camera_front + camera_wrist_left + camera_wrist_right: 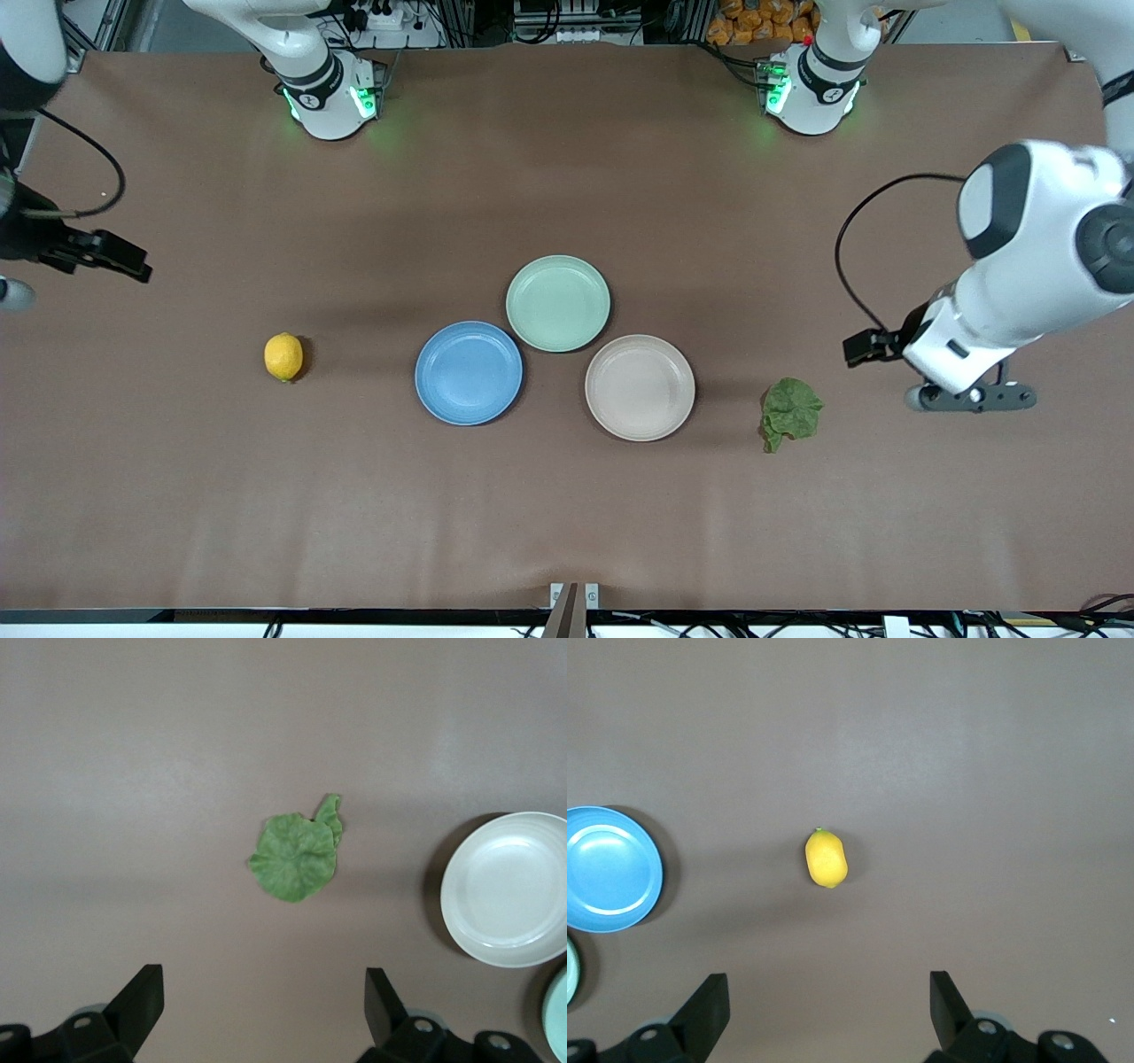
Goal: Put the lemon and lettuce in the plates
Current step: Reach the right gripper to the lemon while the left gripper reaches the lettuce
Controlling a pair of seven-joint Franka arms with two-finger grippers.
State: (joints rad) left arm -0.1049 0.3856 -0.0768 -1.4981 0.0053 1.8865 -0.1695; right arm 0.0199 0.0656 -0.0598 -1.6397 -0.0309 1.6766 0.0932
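Both my grippers, left gripper (pixel 257 1014) and right gripper (pixel 822 1014), hang spread and empty over the brown tabletop (pixel 567 514). I should centre each above its target, wrinkly green lettuce leaf (pixel 295 855) and small yellow lemon (pixel 826 858), before descending.

**Lemon, lettuce and three plates, all apart**

The yellow lemon (pixel 283 356) lies on the table toward the right arm's end. The blue plate (pixel 469 372) and beige plate (pixel 640 387) sit empty mid-table. The wrinkly green lettuce (pixel 790 412) lies flat near the beige plate, toward the left arm's end.
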